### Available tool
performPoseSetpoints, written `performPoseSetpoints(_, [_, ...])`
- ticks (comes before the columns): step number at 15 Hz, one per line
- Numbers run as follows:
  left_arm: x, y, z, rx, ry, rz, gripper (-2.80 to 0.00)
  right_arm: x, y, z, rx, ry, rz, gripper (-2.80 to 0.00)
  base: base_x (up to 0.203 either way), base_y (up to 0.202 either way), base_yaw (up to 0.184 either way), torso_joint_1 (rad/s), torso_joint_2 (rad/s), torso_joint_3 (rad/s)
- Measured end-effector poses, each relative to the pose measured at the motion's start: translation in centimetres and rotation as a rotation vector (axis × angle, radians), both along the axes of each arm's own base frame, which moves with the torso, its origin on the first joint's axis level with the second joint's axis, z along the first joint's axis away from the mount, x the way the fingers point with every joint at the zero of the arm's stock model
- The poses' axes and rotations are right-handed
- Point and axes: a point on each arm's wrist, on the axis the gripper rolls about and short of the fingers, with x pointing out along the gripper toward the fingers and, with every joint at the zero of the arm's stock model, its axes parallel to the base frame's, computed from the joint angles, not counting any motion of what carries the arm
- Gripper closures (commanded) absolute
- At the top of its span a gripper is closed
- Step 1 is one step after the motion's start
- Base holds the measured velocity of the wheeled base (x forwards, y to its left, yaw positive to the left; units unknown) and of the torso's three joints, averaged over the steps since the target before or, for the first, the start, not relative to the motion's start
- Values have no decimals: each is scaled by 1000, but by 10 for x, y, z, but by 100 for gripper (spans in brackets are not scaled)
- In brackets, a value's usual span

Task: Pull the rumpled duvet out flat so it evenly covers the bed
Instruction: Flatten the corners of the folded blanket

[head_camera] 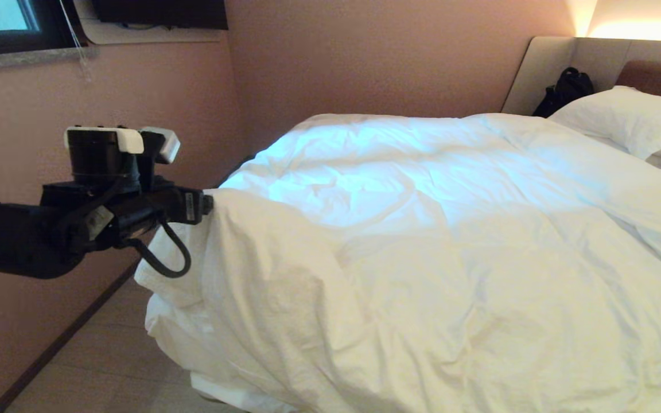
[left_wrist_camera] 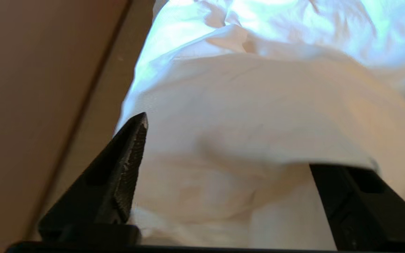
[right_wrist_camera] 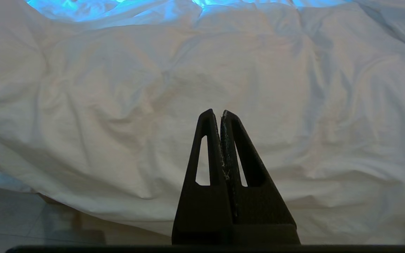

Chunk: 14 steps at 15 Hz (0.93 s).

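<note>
The white, wrinkled duvet [head_camera: 422,241] lies spread over the bed [head_camera: 545,71] and hangs over its near side and its left corner. My left gripper [head_camera: 209,204] reaches in from the left at that corner, its fingertips hidden behind the cloth. In the left wrist view the left gripper [left_wrist_camera: 227,140] is open, jaws wide apart; the duvet [left_wrist_camera: 258,105] bulges between them and drapes over one fingertip. My right gripper [right_wrist_camera: 216,112] is shut on nothing and hovers in front of the duvet's [right_wrist_camera: 118,88] hanging near side. It is outside the head view.
A pink wall [head_camera: 49,172] runs close along the bed's left side, leaving a narrow strip of floor [head_camera: 95,355]. White pillows [head_camera: 617,117] lie by the headboard, with a black bag [head_camera: 566,89] in the corner behind them.
</note>
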Motion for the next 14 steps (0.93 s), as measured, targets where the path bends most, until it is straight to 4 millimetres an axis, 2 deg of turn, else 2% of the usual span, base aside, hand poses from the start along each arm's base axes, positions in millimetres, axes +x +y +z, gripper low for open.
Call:
performPoseSetpoints(4, [-12, 1, -1, 58, 10, -17, -280, 0, 0, 0, 0, 0, 0, 0, 0, 0, 0, 0, 0, 0])
performPoseSetpoints(6, [-19, 2, 5, 57, -8, -18, -280, 0, 0, 0, 0, 0, 0, 0, 0, 0, 0, 0, 0, 0])
performPoseSetpoints(10, [-47, 4, 23, 58, -16, -30, -280, 0, 0, 0, 0, 0, 0, 0, 0, 0, 0, 0, 0, 0])
performPoseSetpoints(14, [-79, 4, 32, 101, 148, -105, -280, 0, 0, 0, 0, 0, 0, 0, 0, 0, 0, 0, 0, 0])
